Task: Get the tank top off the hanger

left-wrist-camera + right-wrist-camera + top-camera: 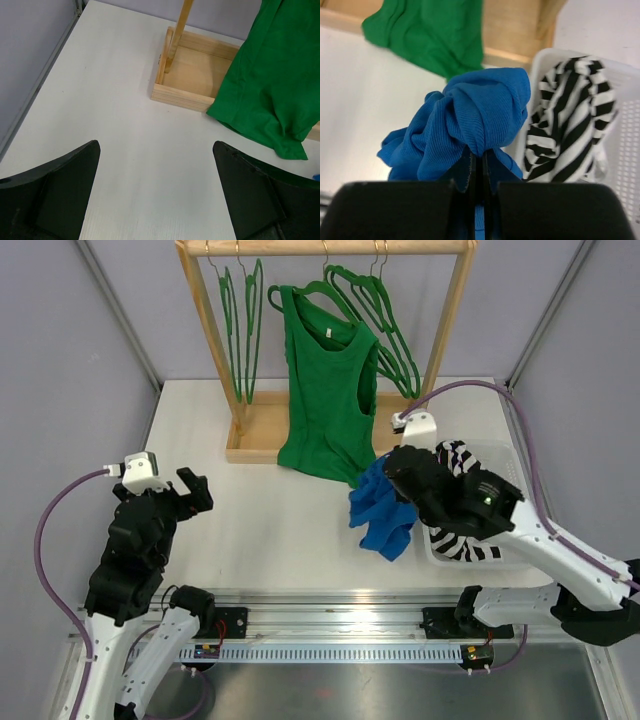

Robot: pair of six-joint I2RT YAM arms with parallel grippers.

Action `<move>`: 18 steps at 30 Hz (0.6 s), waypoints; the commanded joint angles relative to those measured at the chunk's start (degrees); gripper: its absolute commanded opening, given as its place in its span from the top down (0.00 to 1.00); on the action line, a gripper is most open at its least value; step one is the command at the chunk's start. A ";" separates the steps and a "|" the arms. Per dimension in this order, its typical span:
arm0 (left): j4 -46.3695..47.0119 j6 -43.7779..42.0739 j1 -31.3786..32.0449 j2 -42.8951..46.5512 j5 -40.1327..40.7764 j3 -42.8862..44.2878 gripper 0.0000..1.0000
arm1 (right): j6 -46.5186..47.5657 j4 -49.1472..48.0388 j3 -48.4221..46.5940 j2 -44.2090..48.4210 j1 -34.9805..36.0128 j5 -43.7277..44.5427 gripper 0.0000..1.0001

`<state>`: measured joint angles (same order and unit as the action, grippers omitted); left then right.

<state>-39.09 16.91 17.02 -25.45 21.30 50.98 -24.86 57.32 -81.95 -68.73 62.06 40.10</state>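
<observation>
A green tank top [328,390] hangs on a green hanger [322,290] from the wooden rack; its hem drapes over the rack's base and shows in the left wrist view [272,85] and the right wrist view [430,30]. My right gripper [479,162] is shut on a bunched blue garment [470,125], held above the table beside the basket; it also shows in the top view [385,505]. My left gripper [156,195] is open and empty over bare table, left of the rack; it shows in the top view [190,490].
A white basket [510,475] at the right holds a black-and-white striped garment [460,465], also in the right wrist view [570,125]. The wooden rack [325,248] with its base tray [197,75] carries several empty green hangers [240,330].
</observation>
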 commanded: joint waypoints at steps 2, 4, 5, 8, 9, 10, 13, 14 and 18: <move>3.23 -1.09 -0.14 -1.00 0.23 -0.27 0.01 | 2.96 10.71 -10.07 5.27 -7.66 11.49 1.00; 3.32 -1.17 -0.14 -0.92 -0.56 -0.36 0.01 | 5.25 10.88 -11.56 5.97 -12.98 12.02 1.00; 3.23 -1.09 -0.14 -0.83 -0.64 -0.36 0.01 | 6.57 11.41 -13.04 5.98 -14.76 12.54 1.00; 3.23 -1.09 -0.14 -0.48 -0.73 -0.53 0.01 | 10.51 9.93 -12.27 5.98 -21.96 10.90 1.00; 3.32 -1.09 -0.14 -0.56 -0.91 -0.62 0.01 | 11.58 7.31 -11.57 5.80 -24.68 8.97 1.00; 3.41 -1.09 -0.05 -0.56 -1.08 -0.53 0.01 | 12.55 5.97 -9.82 5.02 -27.32 6.95 1.00; 3.32 -1.09 -0.14 -1.00 -1.17 -0.45 0.01 | 15.01 0.26 -4.56 2.21 -38.92 -2.10 1.00; 3.32 -1.00 -0.14 -0.92 -1.26 -0.44 0.01 | 14.58 -0.71 -3.14 0.98 -42.34 -7.78 1.00; 3.41 -0.74 -0.14 -0.83 -1.00 -0.27 0.01 | 8.70 -3.26 4.33 -7.36 -49.47 -15.11 1.00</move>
<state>-38.87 16.45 17.02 -25.91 20.84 50.85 -13.76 58.72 -82.61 -69.78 15.90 35.48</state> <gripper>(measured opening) 0.987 0.032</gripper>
